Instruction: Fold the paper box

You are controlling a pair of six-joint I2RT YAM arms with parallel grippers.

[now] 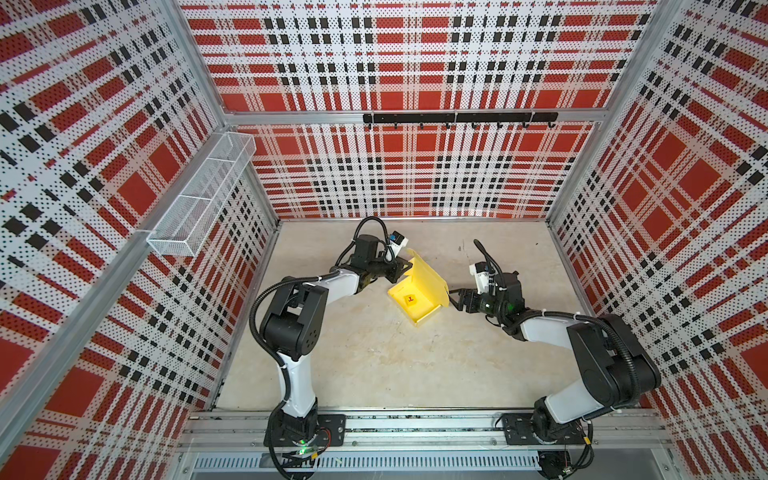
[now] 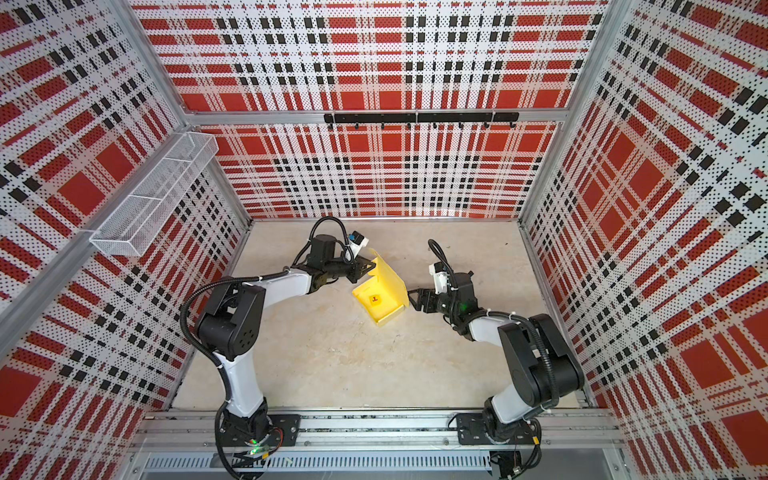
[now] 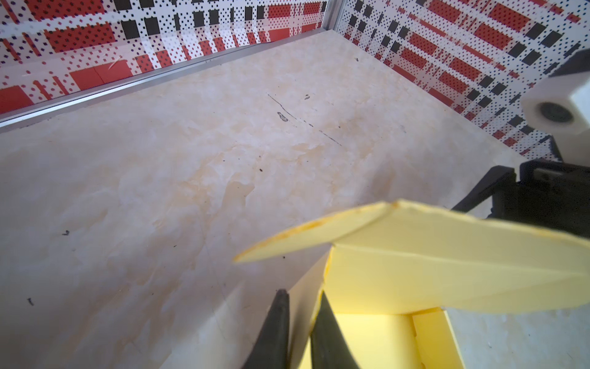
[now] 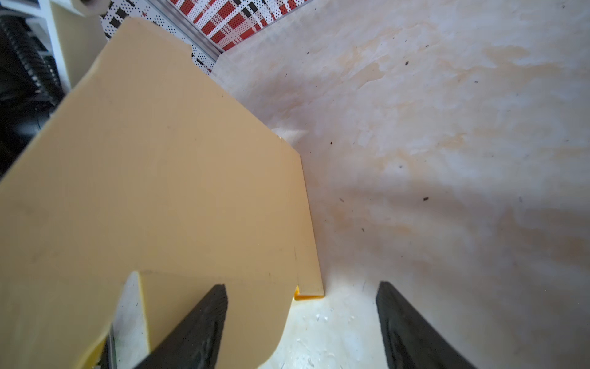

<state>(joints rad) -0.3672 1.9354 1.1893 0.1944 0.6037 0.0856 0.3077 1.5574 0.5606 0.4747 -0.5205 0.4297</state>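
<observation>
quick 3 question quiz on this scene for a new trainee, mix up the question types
1. True or false: the right gripper is clamped shut on the paper box.
2. What lies inside the box?
A. a small yellow cube with a red mark
B. a screwdriver
C. nothing at all
3. Fill in: the box's raised wall is pinched between the fingers of the ____ gripper.

Key
1. False: its jaws stand wide open beside the box's flap.
2. A
3. left: in the wrist view the left gripper has a thin yellow edge between its nearly closed fingers.
</observation>
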